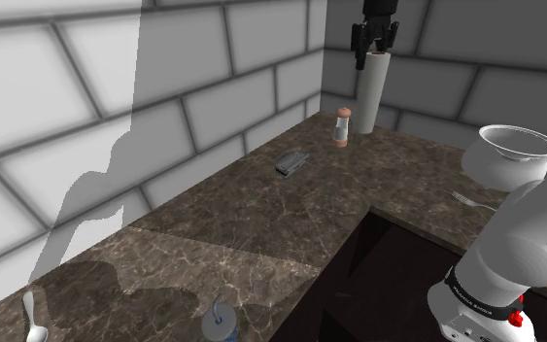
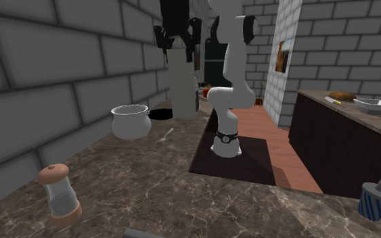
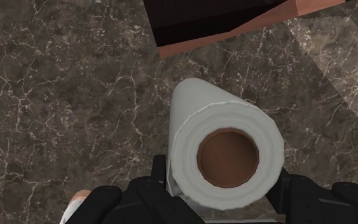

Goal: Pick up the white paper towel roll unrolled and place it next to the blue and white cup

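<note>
The white paper towel roll point(image 1: 371, 92) is held upright in the air above the dark marble counter point(image 1: 213, 223). My black gripper point(image 1: 374, 49) comes down over its top, and the fingers clasp its upper end on both sides. From the wrist the roll point(image 3: 225, 153) shows its brown core, with a fingertip point(image 3: 161, 181) pressed against its side. In the second exterior view the gripper point(image 2: 176, 46) sits on the roll point(image 2: 181, 84). The blue and white cup point(image 1: 221, 328) with a straw stands at the counter's near end, and I see the cup point(image 2: 375, 199) again at lower right.
A brown-capped shaker point(image 1: 341, 127) stands just in front of the roll. A dark grey flat object point(image 1: 291, 162) lies mid-counter. A white pot point(image 2: 129, 122), a fork point(image 2: 165, 135) and a black pan point(image 2: 160, 113) lie beside the roll. A spoon point(image 1: 34, 321) rests near the cup.
</note>
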Controlling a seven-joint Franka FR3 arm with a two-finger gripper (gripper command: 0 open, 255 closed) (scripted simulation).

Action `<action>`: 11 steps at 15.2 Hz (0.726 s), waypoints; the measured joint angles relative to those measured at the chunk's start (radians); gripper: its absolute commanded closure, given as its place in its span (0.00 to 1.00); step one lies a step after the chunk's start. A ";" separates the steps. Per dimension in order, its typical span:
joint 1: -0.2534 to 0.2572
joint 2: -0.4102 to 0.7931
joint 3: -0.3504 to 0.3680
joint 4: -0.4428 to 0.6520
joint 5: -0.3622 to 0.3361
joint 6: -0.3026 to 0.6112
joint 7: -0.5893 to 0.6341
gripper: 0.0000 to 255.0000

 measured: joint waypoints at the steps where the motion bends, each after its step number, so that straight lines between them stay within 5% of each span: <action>1: 0.008 -0.012 0.016 -0.015 0.003 0.003 0.024 1.00; 11: 0.093 -0.073 0.184 -0.079 0.056 0.017 0.278 1.00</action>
